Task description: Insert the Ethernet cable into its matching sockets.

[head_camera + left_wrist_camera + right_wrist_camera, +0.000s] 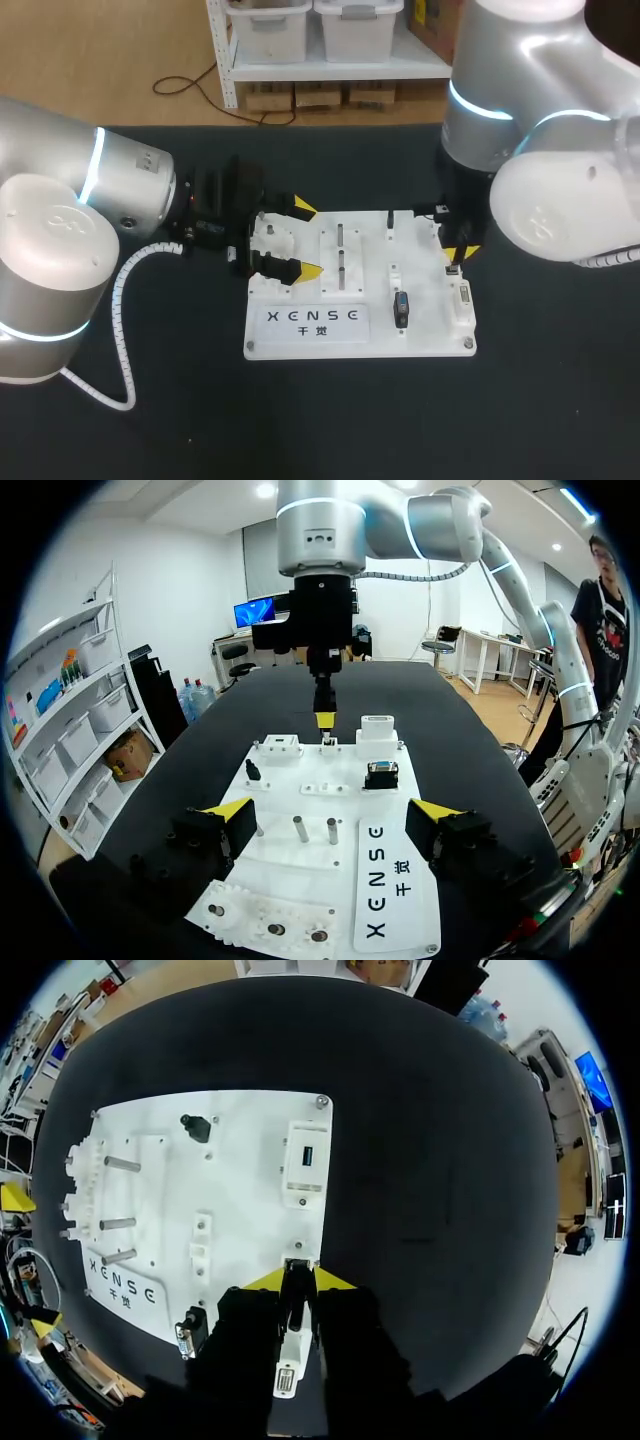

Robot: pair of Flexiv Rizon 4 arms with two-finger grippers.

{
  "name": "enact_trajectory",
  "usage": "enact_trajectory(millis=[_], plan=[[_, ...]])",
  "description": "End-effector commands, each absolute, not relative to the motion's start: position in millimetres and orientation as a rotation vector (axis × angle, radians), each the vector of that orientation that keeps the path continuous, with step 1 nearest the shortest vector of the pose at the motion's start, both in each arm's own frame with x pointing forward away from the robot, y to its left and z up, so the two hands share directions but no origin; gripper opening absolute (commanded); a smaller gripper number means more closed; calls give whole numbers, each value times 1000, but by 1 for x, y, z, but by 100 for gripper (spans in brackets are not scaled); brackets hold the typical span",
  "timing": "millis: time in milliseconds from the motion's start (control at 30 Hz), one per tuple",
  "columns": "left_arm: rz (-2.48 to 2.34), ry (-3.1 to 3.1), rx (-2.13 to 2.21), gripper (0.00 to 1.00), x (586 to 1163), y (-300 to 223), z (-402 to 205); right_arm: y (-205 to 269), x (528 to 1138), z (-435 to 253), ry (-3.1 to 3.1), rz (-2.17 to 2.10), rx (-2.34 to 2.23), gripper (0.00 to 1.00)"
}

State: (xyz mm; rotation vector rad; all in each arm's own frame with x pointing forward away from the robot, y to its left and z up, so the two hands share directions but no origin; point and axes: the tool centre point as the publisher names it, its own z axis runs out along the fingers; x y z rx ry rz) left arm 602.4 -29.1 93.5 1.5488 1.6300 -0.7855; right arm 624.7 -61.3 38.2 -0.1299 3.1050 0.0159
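Ethernet plug (296, 1298) pinched in my right tool (298, 1280) above the board's (300, 340) 3 o'clock edge; next, I'd align and press down. Left tool (330, 815) gapes wide.

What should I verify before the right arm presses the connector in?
1. Right gripper shut on the Ethernet cable: ok, one finger on each side.
2. Cable end over the socket at the board's edge: ok, it looks lined up in the right wrist view.
3. Plug already seated: cannot tell, the gripper hides the joint.
4. Left gripper out of the way: ok, open, at the board's opposite end.
5. Board held steady: cannot tell. The left gripper hovers above it, not holding it.
6. White port block clear of the right gripper: ok, apart.
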Motion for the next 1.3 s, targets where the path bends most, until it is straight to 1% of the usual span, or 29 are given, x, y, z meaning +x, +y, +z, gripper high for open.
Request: enact_trajectory(millis=[33, 567, 1300], plan=[[-787, 1625, 1548, 100, 603, -28, 92, -63, 624, 34, 3101, 21, -125, 0], [-787, 1625, 1548, 100, 603, -28, 92, -56, 626, 34, 3098, 32, -150, 0], [-787, 1625, 1548, 100, 603, -28, 92, -59, 622, 16, 3120, -10, -173, 0]])
